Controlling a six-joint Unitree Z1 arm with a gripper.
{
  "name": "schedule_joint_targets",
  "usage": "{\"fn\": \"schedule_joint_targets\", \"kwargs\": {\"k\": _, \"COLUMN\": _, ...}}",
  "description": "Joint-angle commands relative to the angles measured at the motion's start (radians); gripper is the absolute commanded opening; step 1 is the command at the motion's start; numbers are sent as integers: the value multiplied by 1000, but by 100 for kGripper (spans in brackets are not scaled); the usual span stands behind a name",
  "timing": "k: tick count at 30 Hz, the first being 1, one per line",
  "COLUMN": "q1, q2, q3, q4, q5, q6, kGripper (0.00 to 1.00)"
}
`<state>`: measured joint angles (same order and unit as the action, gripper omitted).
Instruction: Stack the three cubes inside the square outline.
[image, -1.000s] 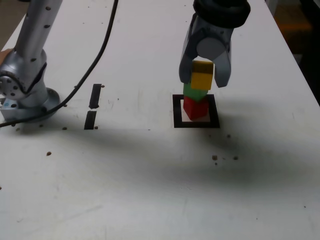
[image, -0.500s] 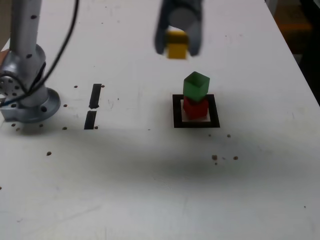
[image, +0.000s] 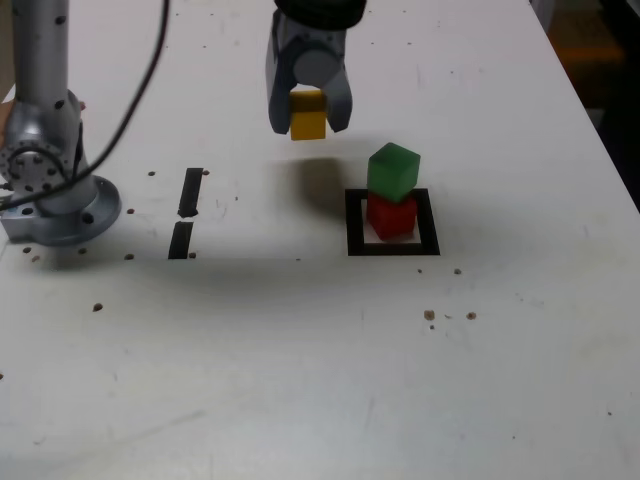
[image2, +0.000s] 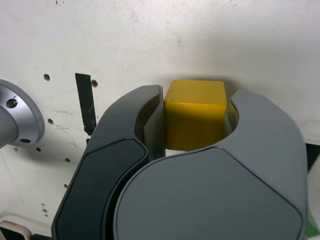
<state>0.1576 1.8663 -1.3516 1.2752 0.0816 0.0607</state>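
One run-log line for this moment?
tool: shut on yellow cube, aloft | green cube on red cube in square outline

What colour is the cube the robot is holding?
Yellow cube, clearest in the wrist view.

High exterior camera over the table (image: 300, 380); close wrist camera, perhaps downward-facing.
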Motion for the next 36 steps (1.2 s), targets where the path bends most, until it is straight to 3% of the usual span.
{"fn": "schedule_joint_targets", "kwargs": {"k": 1, "q1": 0, "q2": 17, "q3": 7, "q4": -15, "q5": -4, "q6": 2, "kGripper": 16}}
{"fn": "schedule_joint_targets", "kwargs": {"k": 7, "q1": 0, "q2": 59, "q3": 26, "q4": -72, "q5": -18, "q6": 7, "kGripper": 25}}
{"fn": "schedule_joint_targets", "kwargs": {"k": 9, "q1": 0, "q2": 64, "q3": 30, "q4": -82, "q5": -25, "q6": 9, "kGripper": 35}}
{"fn": "schedule_joint_targets", "kwargs": {"k": 12, "q1": 0, "q2": 71, "q3": 35, "q4": -86, "q5": -39, "q6": 12, "kGripper": 61}}
{"fn": "schedule_joint_targets", "kwargs": {"k": 17, "q1": 0, "q2": 70, "q3": 38, "q4": -85, "q5": -50, "q6": 12, "kGripper": 85}}
{"fn": "schedule_joint_targets", "kwargs": {"k": 25, "q1": -43, "q2": -62, "q3": -14, "q4": -21, "q5": -24, "q6": -25, "kGripper": 97}}
{"fn": "schedule_joint_targets", "kwargs": {"k": 31, "q1": -172, "q2": -128, "q3": -180, "q4": 144, "q5": 5, "q6": -20, "kGripper": 100}}
{"fn": "schedule_joint_targets", "kwargs": {"k": 33, "q1": -233, "q2": -123, "q3": -261, "q4": 218, "q5": 22, "q6": 24, "kGripper": 100}}
{"fn": "schedule_joint_targets", "kwargs": {"k": 36, "q1": -295, "q2": -92, "q3": -325, "q4": 257, "q5": 27, "q6": 111, "kGripper": 100}}
